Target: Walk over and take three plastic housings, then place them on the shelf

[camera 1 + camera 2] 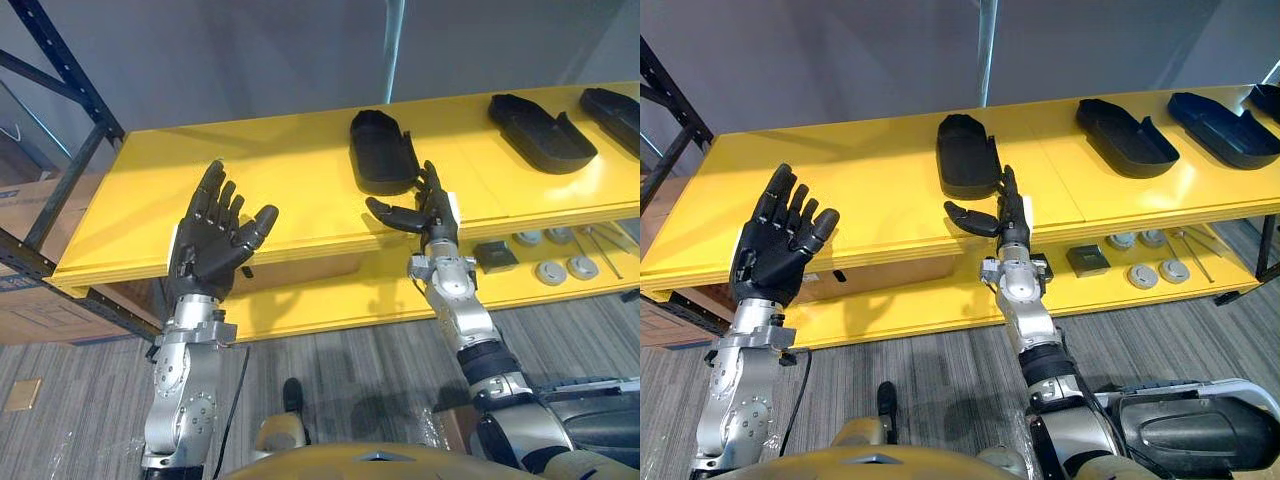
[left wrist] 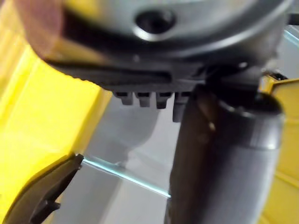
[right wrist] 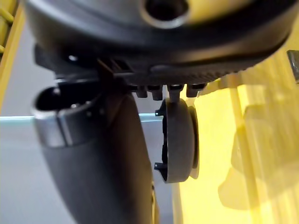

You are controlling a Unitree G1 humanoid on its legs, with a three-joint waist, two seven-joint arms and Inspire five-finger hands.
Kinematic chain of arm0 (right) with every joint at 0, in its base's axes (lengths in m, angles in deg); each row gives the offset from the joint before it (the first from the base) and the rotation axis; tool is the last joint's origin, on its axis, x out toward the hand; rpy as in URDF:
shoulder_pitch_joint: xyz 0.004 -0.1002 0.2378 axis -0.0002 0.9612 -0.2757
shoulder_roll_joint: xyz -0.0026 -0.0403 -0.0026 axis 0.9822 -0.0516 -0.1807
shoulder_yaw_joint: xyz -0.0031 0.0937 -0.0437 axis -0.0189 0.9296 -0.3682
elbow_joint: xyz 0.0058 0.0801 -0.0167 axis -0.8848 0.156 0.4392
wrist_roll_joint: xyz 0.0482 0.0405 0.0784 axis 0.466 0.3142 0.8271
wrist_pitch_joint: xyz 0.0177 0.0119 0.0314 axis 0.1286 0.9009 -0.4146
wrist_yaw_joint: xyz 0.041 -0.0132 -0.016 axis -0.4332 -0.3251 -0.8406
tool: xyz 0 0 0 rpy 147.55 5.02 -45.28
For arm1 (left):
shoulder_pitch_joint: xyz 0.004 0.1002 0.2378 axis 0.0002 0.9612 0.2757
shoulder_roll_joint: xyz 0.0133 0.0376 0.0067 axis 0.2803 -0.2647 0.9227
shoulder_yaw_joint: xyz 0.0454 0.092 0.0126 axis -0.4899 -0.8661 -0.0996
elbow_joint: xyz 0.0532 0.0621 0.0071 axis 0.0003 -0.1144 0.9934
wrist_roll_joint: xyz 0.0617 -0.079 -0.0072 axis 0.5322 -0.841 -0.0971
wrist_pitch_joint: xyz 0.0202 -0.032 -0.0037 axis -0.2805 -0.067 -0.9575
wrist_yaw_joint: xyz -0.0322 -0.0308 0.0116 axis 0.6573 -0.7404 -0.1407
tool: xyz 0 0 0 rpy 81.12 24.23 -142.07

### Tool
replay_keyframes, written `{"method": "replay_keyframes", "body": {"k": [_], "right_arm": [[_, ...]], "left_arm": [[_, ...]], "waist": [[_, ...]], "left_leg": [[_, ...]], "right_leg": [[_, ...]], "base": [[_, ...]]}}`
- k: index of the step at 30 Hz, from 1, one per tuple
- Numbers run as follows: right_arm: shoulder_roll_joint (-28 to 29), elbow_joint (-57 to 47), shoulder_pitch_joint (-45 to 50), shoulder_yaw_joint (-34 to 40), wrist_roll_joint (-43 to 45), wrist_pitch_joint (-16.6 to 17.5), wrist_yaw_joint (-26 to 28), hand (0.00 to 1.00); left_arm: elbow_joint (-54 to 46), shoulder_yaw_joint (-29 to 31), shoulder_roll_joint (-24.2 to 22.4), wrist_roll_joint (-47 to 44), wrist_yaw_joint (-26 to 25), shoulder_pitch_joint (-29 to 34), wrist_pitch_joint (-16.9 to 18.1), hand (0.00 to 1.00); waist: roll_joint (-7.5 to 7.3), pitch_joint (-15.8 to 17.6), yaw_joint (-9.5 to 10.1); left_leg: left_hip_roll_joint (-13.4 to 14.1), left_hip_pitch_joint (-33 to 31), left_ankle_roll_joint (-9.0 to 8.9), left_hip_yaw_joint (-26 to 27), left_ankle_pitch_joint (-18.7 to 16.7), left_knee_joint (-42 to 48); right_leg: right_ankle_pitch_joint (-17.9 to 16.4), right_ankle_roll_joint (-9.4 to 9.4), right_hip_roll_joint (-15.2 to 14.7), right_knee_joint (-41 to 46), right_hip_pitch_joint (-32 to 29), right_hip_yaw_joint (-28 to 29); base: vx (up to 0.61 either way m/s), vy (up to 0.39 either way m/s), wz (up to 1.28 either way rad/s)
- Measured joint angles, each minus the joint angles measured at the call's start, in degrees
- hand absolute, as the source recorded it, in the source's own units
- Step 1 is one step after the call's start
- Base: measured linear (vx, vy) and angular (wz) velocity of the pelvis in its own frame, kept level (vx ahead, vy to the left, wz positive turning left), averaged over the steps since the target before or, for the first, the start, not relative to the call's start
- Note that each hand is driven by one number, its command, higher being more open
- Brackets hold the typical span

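Note:
Four black plastic housings lie on the yellow shelf top [image 1: 260, 180]: one in the middle [image 1: 382, 152], a second [image 1: 540, 132] and a third to its right, a fourth [image 1: 612, 118] at the far right edge. My right hand [image 1: 435, 215] is open, fingers straight and thumb spread, held up just in front of the middle housing [image 3: 180, 140] without touching it. My left hand [image 1: 210, 245] is raised open and holds nothing, palm up, before the shelf's bare left part. The middle housing's edge [image 2: 42, 196] shows past the left thumb.
A lower yellow shelf [image 1: 330, 300] carries grey round parts [image 1: 565, 270] and a dark square part [image 1: 495, 257]. A dark rack upright [image 1: 70, 150] and cardboard boxes [image 1: 30, 300] stand at the left. Grey wall lies behind the shelf, grey floor below.

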Motion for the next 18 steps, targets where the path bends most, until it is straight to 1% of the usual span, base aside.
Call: {"method": "replay_keyframes", "body": {"k": [2,4,5,6,7,9,11,14,18], "right_arm": [[0.1,-0.4,0.1,0.0,-1.0,0.0,-0.8,1.00],[0.3,-3.5,1.4,0.0,-1.1,0.1,-1.1,1.00],[0.6,-8.1,3.4,0.0,-1.1,0.3,-1.0,1.00],[0.9,-13.2,5.7,-0.2,-1.1,1.2,-0.1,1.00],[1.0,-15.5,6.5,-0.4,-1.1,1.7,0.6,1.00],[1.2,-21.5,7.1,-1.8,-1.0,3.0,4.5,1.00],[1.2,-24.2,7.1,-3.4,-1.0,3.9,7.7,1.00],[1.1,-25.8,7.1,-6.2,0.2,3.9,11.7,1.00],[1.2,-25.8,7.2,-8.2,0.2,3.9,12.0,1.00]], "left_arm": [[0.0,-0.3,0.0,-0.1,0.0,0.3,0.0,1.00],[0.0,-0.9,0.0,0.0,0.0,1.0,0.0,1.00],[0.0,-1.2,0.0,0.0,0.0,1.7,0.0,1.00],[0.0,-1.4,0.0,0.0,-0.1,2.2,0.0,1.00],[0.0,-1.4,0.0,0.0,-0.1,2.4,0.0,1.00],[0.0,-1.4,0.0,0.0,-0.4,2.4,0.0,1.00],[0.0,-1.4,0.0,0.0,-0.5,2.4,0.0,1.00],[0.0,-1.4,0.0,0.1,-0.5,2.2,0.0,1.00],[0.0,-1.3,0.0,0.3,-0.2,1.8,0.0,1.00]], "waist": [[-0.01,0.1,-0.05],[-0.01,0.2,-0.16],[-0.01,0.2,-0.22],[-0.01,0.2,-0.32],[-0.01,0.2,-0.47],[-0.03,0.2,-1.40],[-0.12,0.2,-1.61],[-0.48,0.1,-1.62],[-0.66,0.1,-1.39]], "left_leg": [[0.0,0.0,-0.01,0.0,0.0,0.0],[0.0,0.0,-0.07,0.1,-0.1,0.0],[0.0,0.0,-0.13,0.2,-0.1,0.0],[0.0,0.1,-0.20,0.3,-0.2,0.0],[0.0,0.1,-0.21,0.4,-0.2,0.0],[0.0,0.3,-0.23,0.6,-0.4,0.0],[0.1,0.6,-0.29,1.2,-0.5,0.0],[0.2,1.1,-0.49,1.8,-0.8,0.0],[0.2,1.1,-0.41,2.0,-0.9,0.0]], "right_leg": [[0.0,0.00,0.0,0.0,0.0,0.0],[0.0,0.00,0.0,-0.1,0.0,0.1],[0.0,0.00,0.0,-0.2,0.0,0.1],[0.0,0.01,0.0,-0.3,0.0,0.2],[0.0,0.02,0.0,-0.4,0.0,0.2],[0.0,0.07,0.0,-0.5,0.0,0.5],[0.1,0.11,0.0,-0.7,0.0,1.0],[0.1,0.10,0.0,-0.8,0.2,1.5],[0.1,0.10,0.0,-1.1,0.3,1.5]], "base": [[0.00,0.000,0.00],[0.00,0.000,0.00],[0.00,-0.010,-0.04],[0.00,-0.005,-0.04],[0.00,0.000,-0.05],[0.00,0.000,-0.06],[0.00,-0.003,-0.13],[0.00,-0.028,-0.11],[0.00,-0.008,0.00]]}}
